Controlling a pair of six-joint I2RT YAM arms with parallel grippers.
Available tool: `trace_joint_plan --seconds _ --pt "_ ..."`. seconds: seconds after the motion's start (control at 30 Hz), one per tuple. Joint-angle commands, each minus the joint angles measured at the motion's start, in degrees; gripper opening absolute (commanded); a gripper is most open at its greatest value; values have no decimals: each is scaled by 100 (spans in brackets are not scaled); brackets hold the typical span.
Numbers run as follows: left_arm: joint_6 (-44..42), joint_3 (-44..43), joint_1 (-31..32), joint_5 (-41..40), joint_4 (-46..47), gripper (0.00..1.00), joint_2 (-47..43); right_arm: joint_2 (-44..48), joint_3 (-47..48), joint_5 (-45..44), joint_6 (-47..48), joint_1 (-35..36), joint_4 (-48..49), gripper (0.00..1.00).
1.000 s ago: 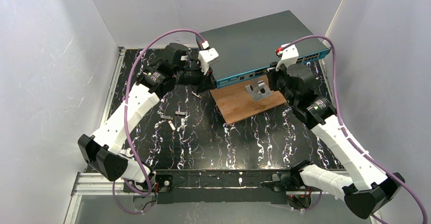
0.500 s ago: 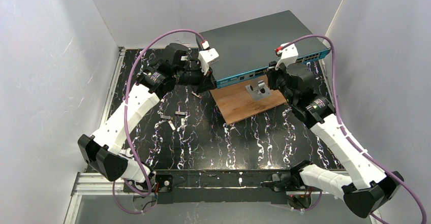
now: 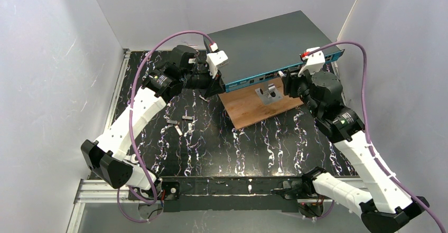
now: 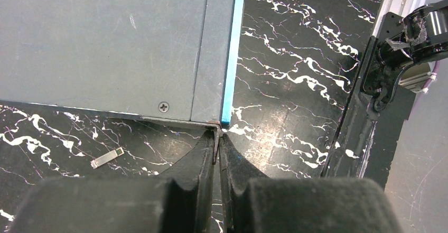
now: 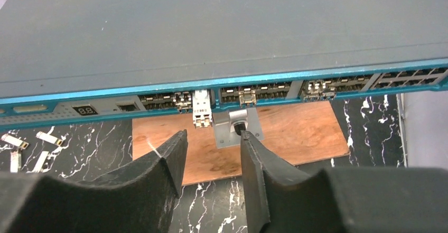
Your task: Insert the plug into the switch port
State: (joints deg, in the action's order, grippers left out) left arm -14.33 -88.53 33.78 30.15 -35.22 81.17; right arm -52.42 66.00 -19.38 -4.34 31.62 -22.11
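The switch [image 3: 264, 43] is a flat dark grey box at the back of the table, and its teal front strip [image 5: 158, 89] of ports faces my arms. A small silver plug [image 5: 201, 111] sticks out of a port near the strip's middle. My right gripper [image 5: 213, 138] hangs open a short way in front of that plug, nothing between its fingers, apart from it. In the top view the right gripper [image 3: 288, 80] sits by the front's right half. My left gripper [image 4: 217, 138] is shut on the thin metal edge at the switch's [image 4: 105, 43] front left corner.
A brown wooden board [image 3: 253, 109] lies under the switch's front edge and carries a small grey metal bracket [image 5: 238, 130]. Several small loose metal pieces [image 3: 182, 123] lie on the black marbled table left of the board, one of which [image 4: 107, 158] also shows in the left wrist view. White walls enclose the table.
My right gripper has opened and drawn back to the right, away from the switch's front. The left arm and the switch have not moved.
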Motion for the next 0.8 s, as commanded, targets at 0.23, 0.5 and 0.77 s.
trace_joint_plan --seconds 0.23,0.5,0.77 --pt "52 -49 111 324 -591 0 -272 24 29 224 -261 11 -118 7" --pt "52 -43 111 304 -592 0 -285 -111 -43 154 -214 11 131 1" --pt "35 -43 111 295 -591 0 -281 -286 -33 236 -174 11 361 1"
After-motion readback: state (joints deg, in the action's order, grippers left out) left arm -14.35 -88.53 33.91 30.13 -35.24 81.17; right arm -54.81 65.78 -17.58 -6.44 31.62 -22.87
